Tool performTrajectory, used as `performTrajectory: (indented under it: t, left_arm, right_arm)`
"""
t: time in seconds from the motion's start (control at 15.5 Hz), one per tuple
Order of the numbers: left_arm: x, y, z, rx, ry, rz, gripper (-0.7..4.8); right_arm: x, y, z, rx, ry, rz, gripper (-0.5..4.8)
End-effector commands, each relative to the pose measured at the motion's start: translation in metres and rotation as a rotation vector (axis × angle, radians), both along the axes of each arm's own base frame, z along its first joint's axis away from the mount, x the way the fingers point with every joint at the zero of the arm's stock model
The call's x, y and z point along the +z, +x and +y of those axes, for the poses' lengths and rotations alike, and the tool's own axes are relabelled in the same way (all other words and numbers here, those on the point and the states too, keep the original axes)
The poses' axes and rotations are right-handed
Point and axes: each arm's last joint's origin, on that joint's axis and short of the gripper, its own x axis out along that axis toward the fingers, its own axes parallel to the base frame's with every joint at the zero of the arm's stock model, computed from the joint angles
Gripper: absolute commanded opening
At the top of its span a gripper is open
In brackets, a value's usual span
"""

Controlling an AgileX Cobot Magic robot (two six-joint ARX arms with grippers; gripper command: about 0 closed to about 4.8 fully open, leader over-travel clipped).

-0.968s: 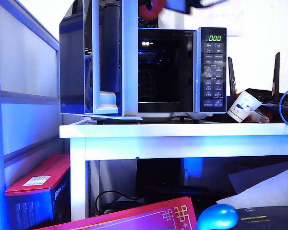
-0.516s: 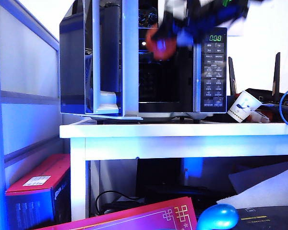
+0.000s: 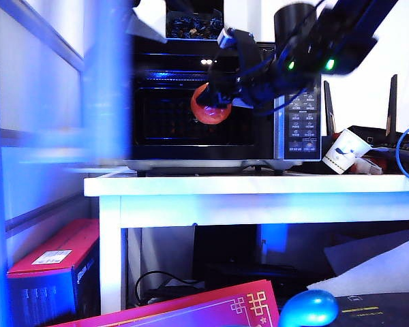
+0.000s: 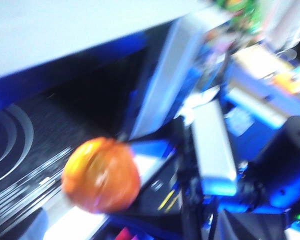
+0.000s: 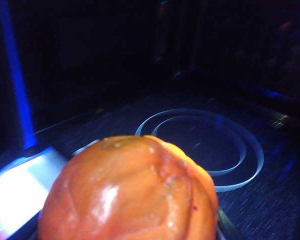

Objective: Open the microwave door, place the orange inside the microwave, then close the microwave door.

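Observation:
The black microwave (image 3: 296, 102) stands on the white table with its cavity (image 3: 170, 109) showing. The microwave door (image 3: 109, 88) is a blurred upright band at the left, swung away from the front. My right gripper (image 3: 215, 102) reaches in from the upper right and is shut on the orange (image 3: 210, 109), which hangs at the mouth of the cavity. In the right wrist view the orange (image 5: 130, 190) hides the jaws, above the ringed turntable (image 5: 210, 150). The left wrist view looks across at the orange (image 4: 101, 175) and the right arm (image 4: 210, 150). My left gripper's own jaws do not show.
A paper cup (image 3: 345, 151), a black router with antennas (image 3: 393, 102) and a blue cable (image 3: 402, 157) sit right of the microwave on the table (image 3: 259, 185). Snack packets (image 3: 194, 26) lie on the microwave's top. A red box (image 3: 54, 266) stands on the floor below.
My right gripper has come down with the orange from above the microwave's top to the front of the cavity. The door at the left, sharp before, is now smeared by motion.

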Motion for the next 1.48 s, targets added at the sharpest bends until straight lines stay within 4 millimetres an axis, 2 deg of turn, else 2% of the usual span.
performTrajectory:
  t: [0.06,0.45,0.84,1.1,1.23,1.48]
  left_arm:
    - [-0.001,-0.001,0.004,0.044,0.045,0.001,4.79]
    - [-0.002,0.001,0.006,0.117,0.117,-0.039,4.79]
    - [-0.002,0.001,0.006,0.132,0.127,-0.042,4.79]
    - [-0.002,0.001,0.007,0.131,0.127,-0.042,4.79]
    - [-0.002,0.001,0.006,0.131,0.127,-0.043,4.79]
    - [-0.002,0.001,0.006,0.131,0.127,-0.043,4.79]
  right_arm:
    - [-0.002,0.007,0.01,-0.023,0.033,-0.077,1.98]
    - [0.0,0.035,0.026,-0.016,0.064,-0.101,1.98]
    - [-0.01,0.052,0.039,-0.005,0.066,-0.096,1.98]
    - [-0.016,0.074,0.06,0.015,0.084,-0.09,1.98]
    - [-0.024,0.083,0.064,-0.013,0.082,-0.082,1.98]
    - [-0.031,0.089,0.064,-0.083,0.089,-0.09,1.98]
